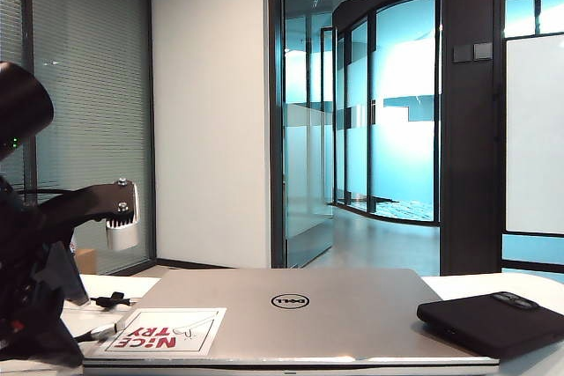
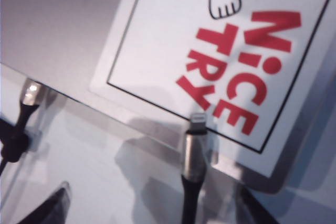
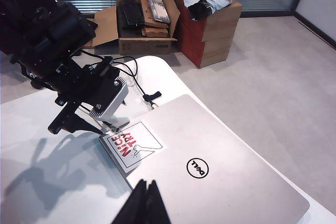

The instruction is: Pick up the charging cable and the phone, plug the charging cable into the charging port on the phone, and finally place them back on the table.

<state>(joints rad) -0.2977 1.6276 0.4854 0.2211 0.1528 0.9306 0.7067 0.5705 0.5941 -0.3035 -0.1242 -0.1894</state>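
Note:
The charging cable lies on the white table, its silver-white plug tip touching the edge of a silver laptop. My left gripper hangs low over it, open, with the plug's barrel between the two fingers and nothing gripped. The cord's other silvery end and strap knot lie off to one side. In the exterior view the cable runs past my dark left arm. The black phone rests at the far right. Its charging port is too small to make out. My right gripper is shut and empty above the laptop.
The closed silver Dell laptop fills the middle of the table and carries a red-lettered sticker. Open cardboard boxes stand on the floor beyond the table's rounded corner. A glass-walled corridor lies behind.

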